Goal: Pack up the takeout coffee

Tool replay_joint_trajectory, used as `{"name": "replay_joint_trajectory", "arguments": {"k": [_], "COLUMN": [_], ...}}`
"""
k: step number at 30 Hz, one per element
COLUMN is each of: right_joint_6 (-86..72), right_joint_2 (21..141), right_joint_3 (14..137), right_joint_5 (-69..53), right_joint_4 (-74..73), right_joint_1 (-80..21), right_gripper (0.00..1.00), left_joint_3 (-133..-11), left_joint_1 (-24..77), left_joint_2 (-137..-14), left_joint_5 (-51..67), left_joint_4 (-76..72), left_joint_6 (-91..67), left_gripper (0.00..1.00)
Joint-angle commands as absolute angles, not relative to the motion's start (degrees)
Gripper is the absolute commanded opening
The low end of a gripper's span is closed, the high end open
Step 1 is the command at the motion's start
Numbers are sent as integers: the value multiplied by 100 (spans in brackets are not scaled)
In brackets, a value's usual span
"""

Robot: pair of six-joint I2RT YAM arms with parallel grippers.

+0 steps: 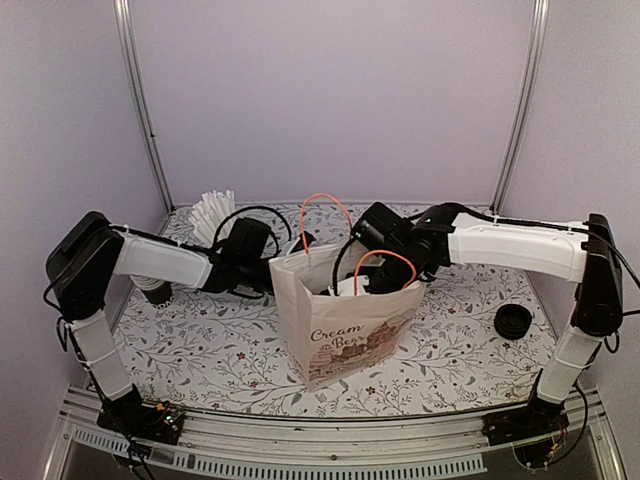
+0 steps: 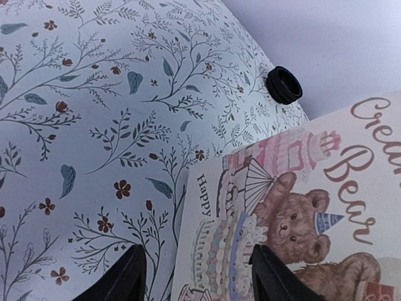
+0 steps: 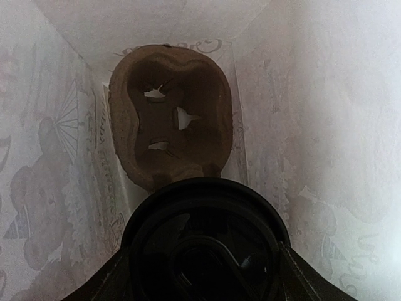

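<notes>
A white paper bag (image 1: 345, 330) printed with a teddy bear and the words "Cream Bear" stands upright in the middle of a counter (image 1: 200, 340) covered in a floral pattern. Its orange handles stick up and its mouth is open. Two robot arms reach in from either side and meet at the bag's top.

The right gripper (image 3: 200, 266) is lowered into the bag's mouth. Its two fingers press against opposite sides of the takeout coffee (image 3: 205, 232), holding it by the round black lid. The cup hangs inside the bag, above a brown moulded-pulp cup carrier (image 3: 169, 119) that lies at the bottom.

The left gripper (image 2: 197, 263) is at the bag's left side. Its jaws stand apart, with one edge of the bag's printed wall passing between the fingers without being pinched.

A low stack of black lids (image 1: 513, 321) sits on the counter well to the right of the bag. A bundle of white straws (image 1: 213, 215) stands at the back left.
</notes>
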State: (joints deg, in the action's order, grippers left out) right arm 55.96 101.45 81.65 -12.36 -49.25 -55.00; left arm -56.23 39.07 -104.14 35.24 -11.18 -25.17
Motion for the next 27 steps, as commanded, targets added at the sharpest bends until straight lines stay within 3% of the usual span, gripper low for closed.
{"name": "replay_joint_trajectory", "arguments": {"k": [1,5,21,27], "right_joint_6": [4804,4564,4470,4324], "right_joint_2": [11006,10964,10494,10604], "right_joint_3": [7720,7793,8944,9592], "right_joint_5": [-837,-711,-1320,-1434], "right_joint_4": [-5631,-5572,-6299,-6623], "right_joint_1": [-5551,-5601,-5629,-5627], "right_gripper": [29,29,65,73], "left_joint_3": [-5538,-5495,-5283,-5248], "left_joint_1": [3833,3834,3845,3841], "left_joint_2": [-10115,-9962,-9544,-9473], "left_joint_5": [3413,3363,3275,3286], "left_joint_4": [-1040,-977,-817,-762], "left_joint_6": [-2545,-2568,-2625,-2604], "left_gripper": [59,60,60,60]}}
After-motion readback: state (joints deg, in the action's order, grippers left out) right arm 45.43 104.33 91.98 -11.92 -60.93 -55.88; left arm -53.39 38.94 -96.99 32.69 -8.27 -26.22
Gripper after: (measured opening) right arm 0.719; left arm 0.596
